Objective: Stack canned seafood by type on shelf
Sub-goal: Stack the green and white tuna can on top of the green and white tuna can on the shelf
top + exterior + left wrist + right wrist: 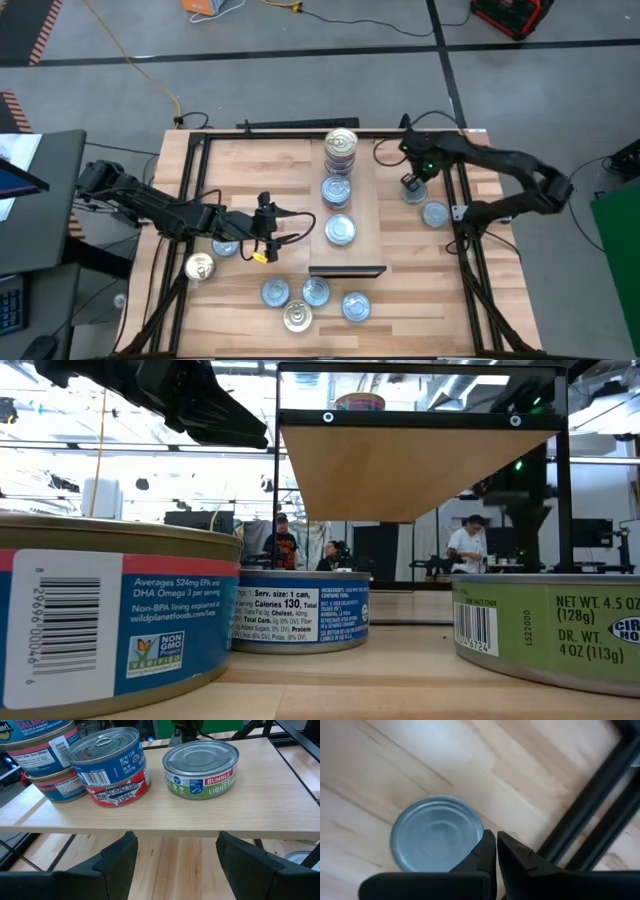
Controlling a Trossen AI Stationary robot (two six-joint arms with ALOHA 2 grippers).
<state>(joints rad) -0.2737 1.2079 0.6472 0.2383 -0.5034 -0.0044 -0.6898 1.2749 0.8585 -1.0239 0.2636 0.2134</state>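
Right claw: fingers pinched nearly together, only a thin slit between the tips, nothing between them. Tips sit at the rim of a silver-topped tin lying flat on the counter, close to the dark frame rails; contact with the rim cannot be told. From above, this claw hangs just beyond the shelf's right edge, a second tin near it.

Left claw: fingers spread wide, empty, level with the left edge of the shelf and facing it. From above it is just left of the shelf.

Shelf holds a green-label tin, a two-high stack of blue and red-label tins, and a further stack beside that.

Loose tins remain on the counter in front of the shelf: a cluster and one gold-topped tin at the left.
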